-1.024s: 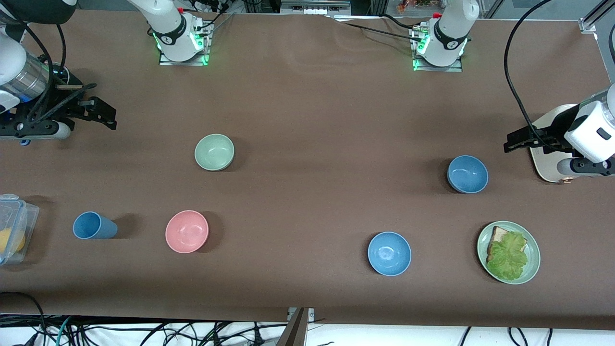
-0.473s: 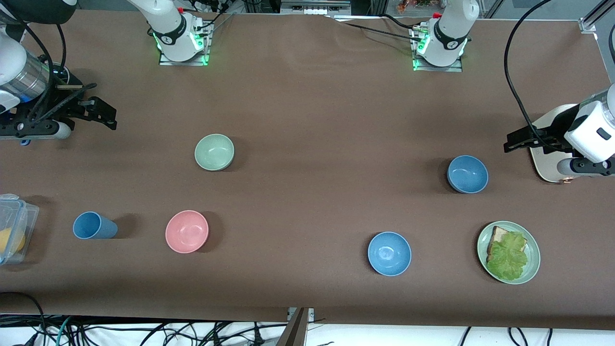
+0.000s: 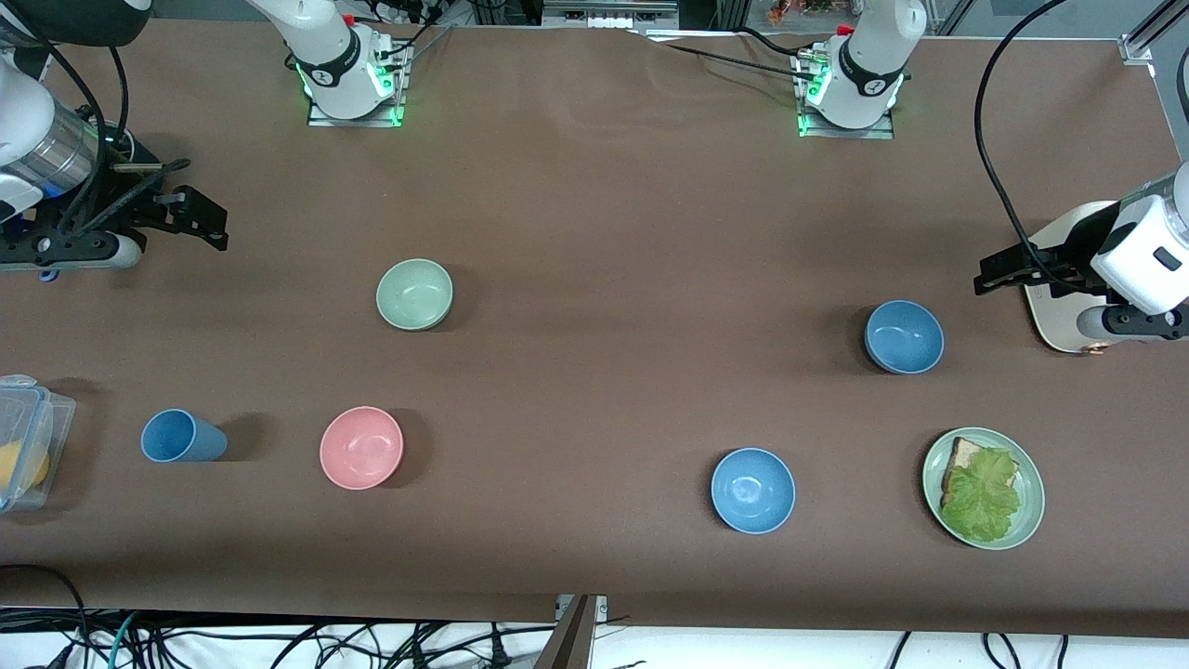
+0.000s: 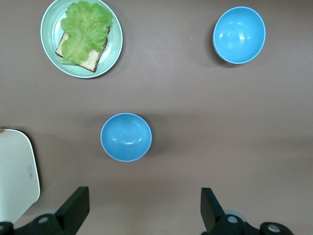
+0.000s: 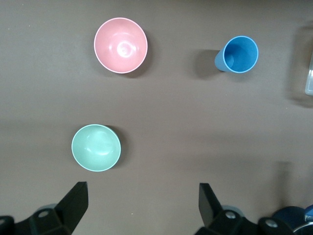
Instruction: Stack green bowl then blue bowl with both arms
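The pale green bowl [image 3: 414,294] stands upright on the brown table toward the right arm's end; it also shows in the right wrist view [image 5: 96,147]. The dusky blue bowl [image 3: 904,336] stands toward the left arm's end and shows in the left wrist view [image 4: 126,137]. My right gripper [image 3: 215,228] hangs open and empty over the table at the right arm's end, apart from the green bowl [image 5: 141,205]. My left gripper [image 3: 986,277] hangs open and empty beside the blue bowl, at the left arm's end [image 4: 142,210].
A brighter sky-blue bowl [image 3: 752,490], a green plate with bread and lettuce [image 3: 983,500], a pink bowl [image 3: 361,447] and a blue cup [image 3: 181,437] lie nearer the front camera. A clear container [image 3: 23,441] sits at the right arm's end. A cream board [image 3: 1054,297] lies under the left arm.
My right gripper has not moved. The bowls and the left arm have not moved.
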